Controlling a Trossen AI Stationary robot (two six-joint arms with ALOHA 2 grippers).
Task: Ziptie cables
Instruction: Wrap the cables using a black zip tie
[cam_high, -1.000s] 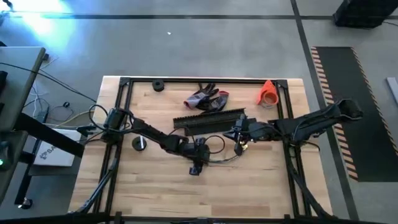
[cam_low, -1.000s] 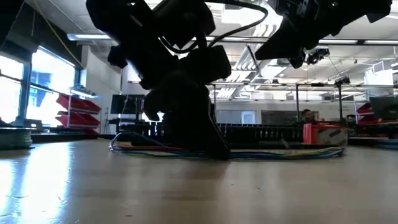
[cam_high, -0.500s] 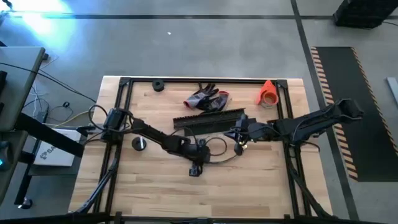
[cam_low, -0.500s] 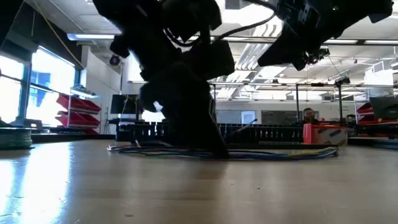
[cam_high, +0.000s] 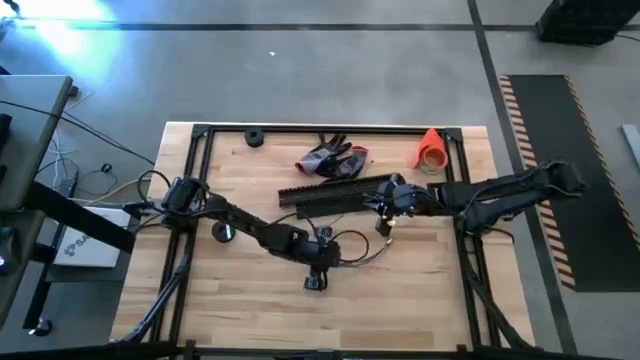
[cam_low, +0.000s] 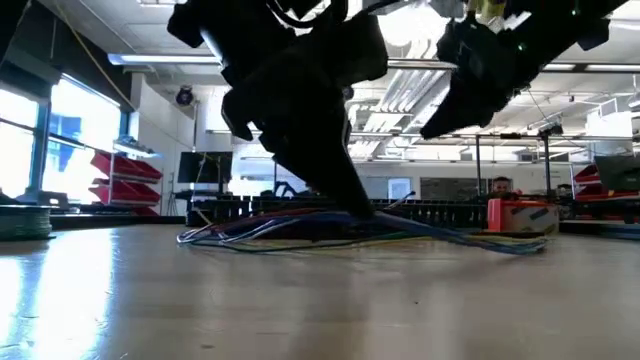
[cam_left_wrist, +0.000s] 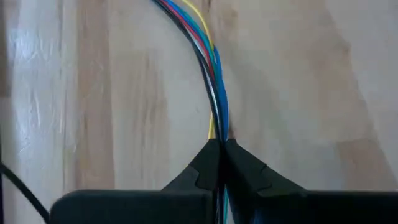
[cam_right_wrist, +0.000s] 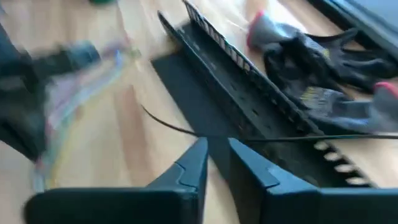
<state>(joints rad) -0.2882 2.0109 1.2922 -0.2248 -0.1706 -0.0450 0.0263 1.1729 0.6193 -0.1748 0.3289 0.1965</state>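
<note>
High view: the wooden worktop (cam_high: 250, 300) carries both arms near its middle. The left gripper (cam_high: 318, 262) sits just front of centre, and the left wrist view shows its fingers (cam_left_wrist: 205, 163) pressed together on the cables (cam_left_wrist: 214, 93), a bundle of thin blue, red, yellow, dark and pale wires running away across the bare wood. From above, the cables (cam_high: 362, 252) curve from that gripper toward the right, lying a little front of the slotted strips (cam_high: 335, 193). In the low view the bundle (cam_low: 300, 228) rises off the wood under the left gripper and fans back down to the surface on either side.

The right gripper (cam_high: 385, 212) hangs near the right end of the strips, above the surface; the right wrist view shows its fingers (cam_right_wrist: 193, 165) with only a narrow gap between them, and a thin dark zip tie crosses just in front of the tips; I cannot tell whether they hold it.

Along the far edge lie one pair of gloves (cam_high: 335, 158), one orange roll (cam_high: 431, 150) near the far right corner, and one small black ring (cam_high: 254, 138) toward the far left. A small black-and-white object (cam_high: 222, 231) sits beside the left arm. The front half of the worktop, from the left gripper to the near edge, is open wood.
</note>
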